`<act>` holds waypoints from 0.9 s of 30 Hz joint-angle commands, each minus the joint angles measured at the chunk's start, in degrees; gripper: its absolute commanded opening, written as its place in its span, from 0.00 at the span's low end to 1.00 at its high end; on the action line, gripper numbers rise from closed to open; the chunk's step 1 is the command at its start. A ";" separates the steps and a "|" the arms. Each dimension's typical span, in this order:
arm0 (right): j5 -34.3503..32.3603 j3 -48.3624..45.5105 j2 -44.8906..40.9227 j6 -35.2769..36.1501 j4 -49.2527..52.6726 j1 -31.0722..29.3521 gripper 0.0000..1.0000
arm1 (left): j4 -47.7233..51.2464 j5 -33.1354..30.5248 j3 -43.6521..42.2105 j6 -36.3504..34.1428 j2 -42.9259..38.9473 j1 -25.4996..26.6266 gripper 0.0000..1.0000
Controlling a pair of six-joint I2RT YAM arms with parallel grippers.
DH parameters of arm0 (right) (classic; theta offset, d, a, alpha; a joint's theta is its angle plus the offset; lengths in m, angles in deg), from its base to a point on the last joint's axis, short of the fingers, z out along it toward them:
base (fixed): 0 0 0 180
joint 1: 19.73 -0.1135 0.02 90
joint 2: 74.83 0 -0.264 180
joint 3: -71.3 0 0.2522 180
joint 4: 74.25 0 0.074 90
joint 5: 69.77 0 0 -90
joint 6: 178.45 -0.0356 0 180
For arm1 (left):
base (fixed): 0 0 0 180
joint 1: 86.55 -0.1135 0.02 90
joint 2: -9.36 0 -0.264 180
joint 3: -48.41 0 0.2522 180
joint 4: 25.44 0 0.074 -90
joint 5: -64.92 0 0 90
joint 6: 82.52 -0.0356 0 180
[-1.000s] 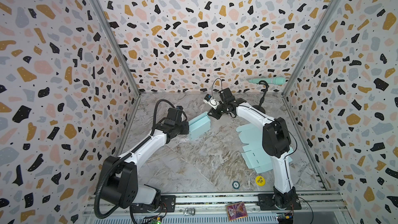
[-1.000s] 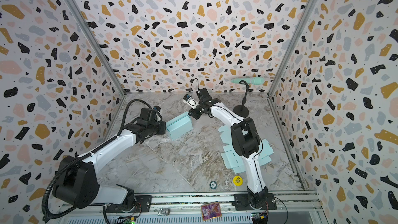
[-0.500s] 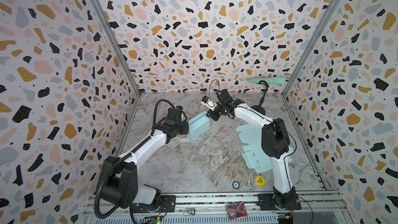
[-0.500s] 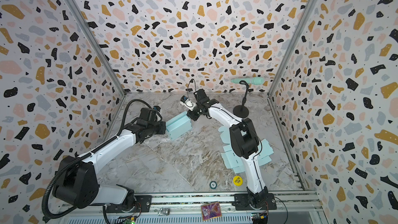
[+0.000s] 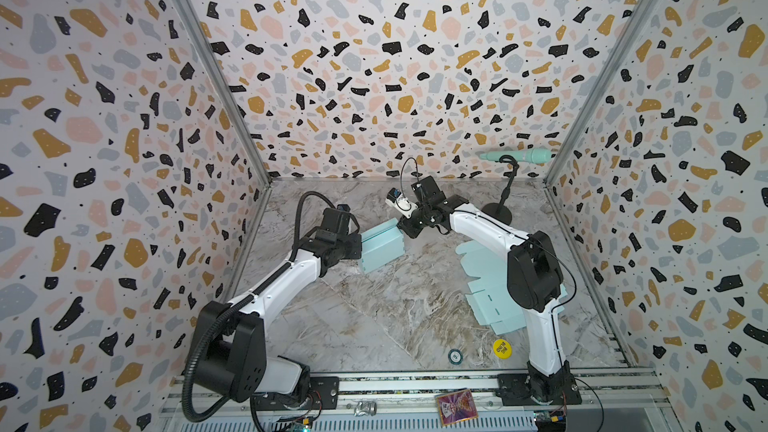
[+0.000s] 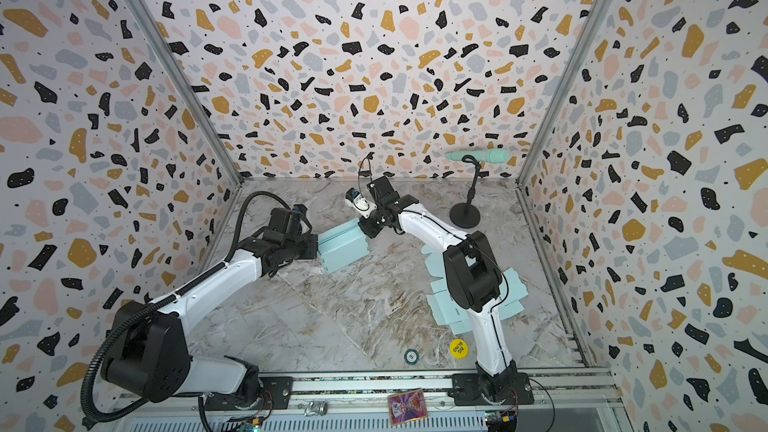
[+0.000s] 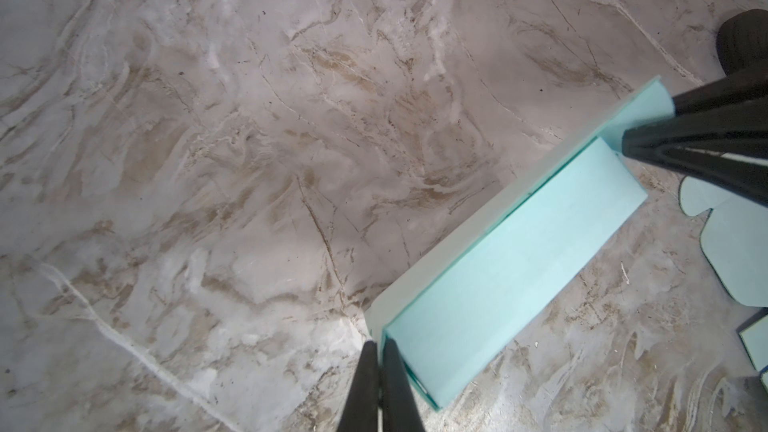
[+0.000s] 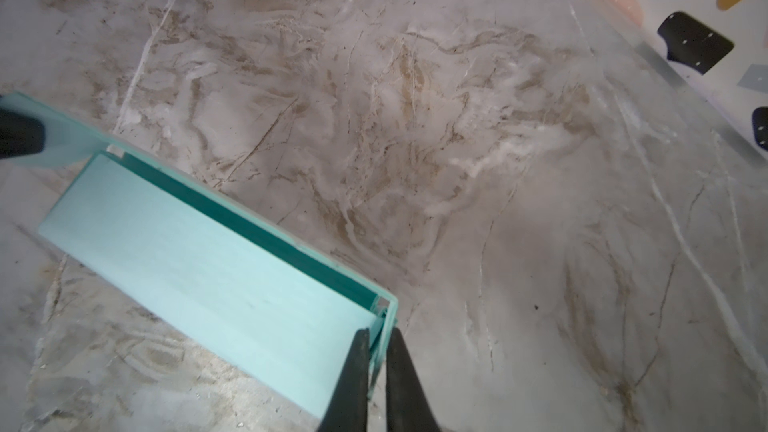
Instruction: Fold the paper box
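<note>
The mint-green paper box (image 5: pixel 380 249) (image 6: pixel 343 248) hangs tilted between both arms, just above the marble floor toward the back. My left gripper (image 7: pixel 379 347) is shut on the thin wall at the box's (image 7: pixel 498 259) left end. At the opposite end my right gripper (image 8: pixel 378 336) is shut on the folded wall edge of the box (image 8: pixel 208 251). In both top views the left gripper (image 5: pixel 358 246) (image 6: pixel 314 246) meets the box from the left, the right gripper (image 5: pixel 402 227) (image 6: pixel 364 229) from the upper right. The lid panel lies almost flat over the body, a dark slit along one long side.
Several flat mint box blanks (image 5: pixel 484 284) (image 6: pixel 440 305) lie on the floor under the right arm. A black microphone stand (image 5: pixel 498 211) (image 6: pixel 465 214) with a mint microphone stands at the back right. A yellow disc (image 5: pixel 502 347) and a small round token (image 5: pixel 455 356) lie near the front rail.
The right gripper's jaws have drawn together on the box's end wall. The left gripper kept its grip, and the box has hardly moved.
</note>
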 commanded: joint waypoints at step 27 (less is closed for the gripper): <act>6.55 -17.82 -12.01 -11.66 -12.92 -4.69 0.23 | -12.23 4.31 -2.29 12.88 -0.28 2.11 0.00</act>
